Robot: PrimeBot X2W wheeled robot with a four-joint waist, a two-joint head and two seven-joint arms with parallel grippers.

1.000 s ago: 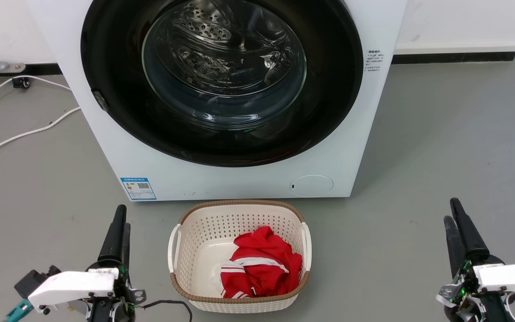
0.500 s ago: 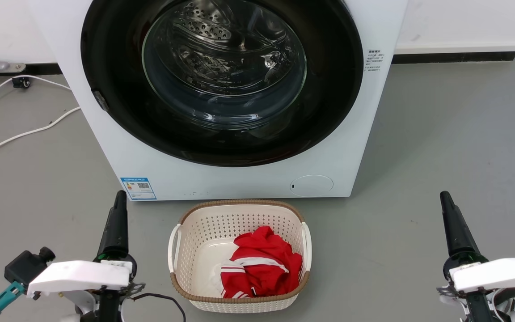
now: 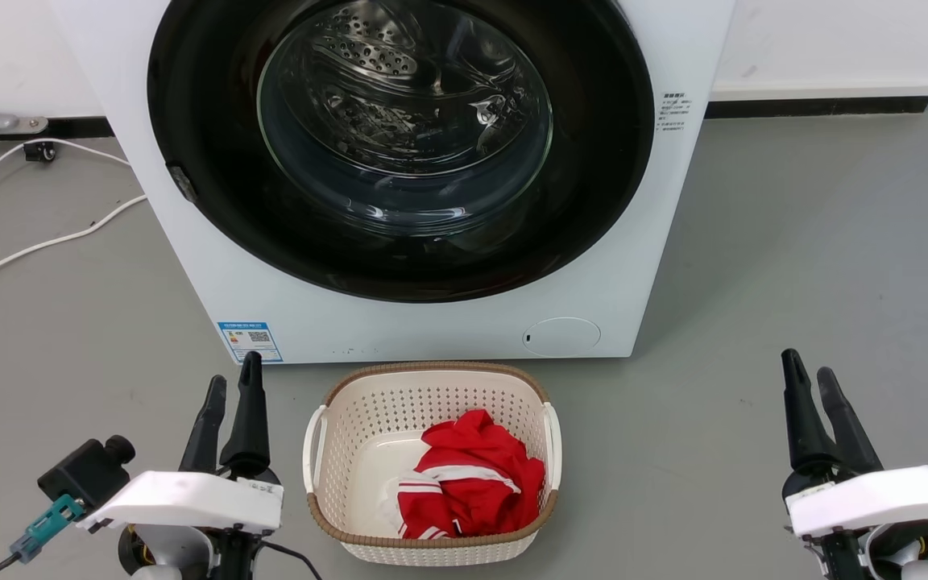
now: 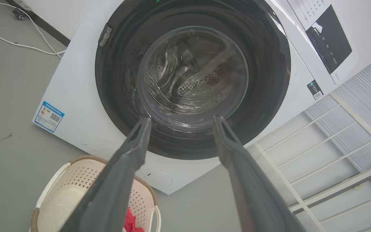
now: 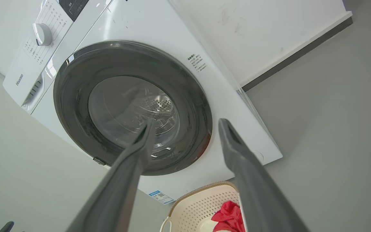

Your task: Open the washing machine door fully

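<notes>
The left gripper [image 3: 233, 369] stands with its two dark fingers parted and nothing between them. The right gripper [image 3: 805, 364] is likewise spread and empty. Both hang over grey floor [image 3: 794, 242], fingertips pointing toward the washing machine [image 3: 432, 330] and well apart from it.

Between the two grippers, nearer the left one, sits a cream perforated basket [image 3: 432, 369] holding a red garment with white stripes [image 3: 472, 483]. Its far rim is just in front of the machine's base. Just ahead of the left fingertips is a blue label [image 3: 249, 340] low on the machine, and a round white flap [image 3: 561, 334] lies toward the right gripper's side.

Beyond these, the washing machine door [image 3: 403, 145] lies flush against the front, shut, with the perforated drum [image 3: 367, 48] visible through its glass. A small grey tab [image 3: 182, 181] sits on the black rim on the left gripper's side. A white cable [image 3: 29, 242] trails outward of the left gripper.

The right wrist view reaches higher than the head view, taking in a control knob [image 5: 42, 33] above the door. The left wrist view adds a dark panel [image 4: 328, 38] and white wire shelving [image 4: 333, 154] past the machine's edge.
</notes>
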